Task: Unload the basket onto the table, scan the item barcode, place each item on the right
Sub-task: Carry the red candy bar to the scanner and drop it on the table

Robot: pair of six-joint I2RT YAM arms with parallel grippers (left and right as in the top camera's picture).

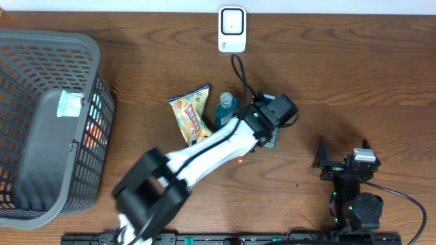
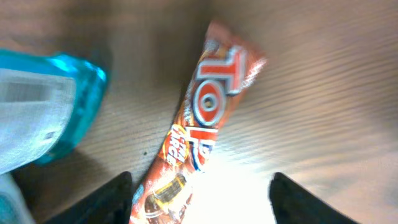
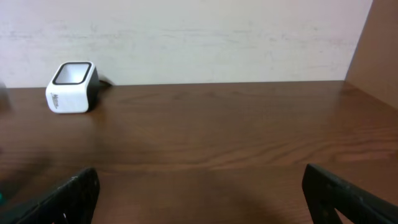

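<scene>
A red snack wrapper [image 2: 202,118] marked "TOP" lies on the wooden table in the left wrist view. It sits between the dark fingers of my left gripper [image 2: 202,202], closer to the left finger [image 2: 115,199]. The jaws stand apart and open, wider than the wrapper. In the overhead view my left gripper [image 1: 269,139] hangs over the table's middle and the arm hides the wrapper. The white barcode scanner [image 1: 231,28] stands at the table's far edge, also seen as the scanner [image 3: 71,87]. My right gripper [image 1: 343,153] rests open at the near right with nothing in it [image 3: 199,193].
A blue bottle [image 1: 226,107] and a yellow snack bag [image 1: 191,116] lie just left of my left gripper; the bottle [image 2: 53,106] fills the left of the wrist view. A grey mesh basket [image 1: 41,82] holding items stands at the far left. A black cable [image 1: 240,76] runs from my left gripper.
</scene>
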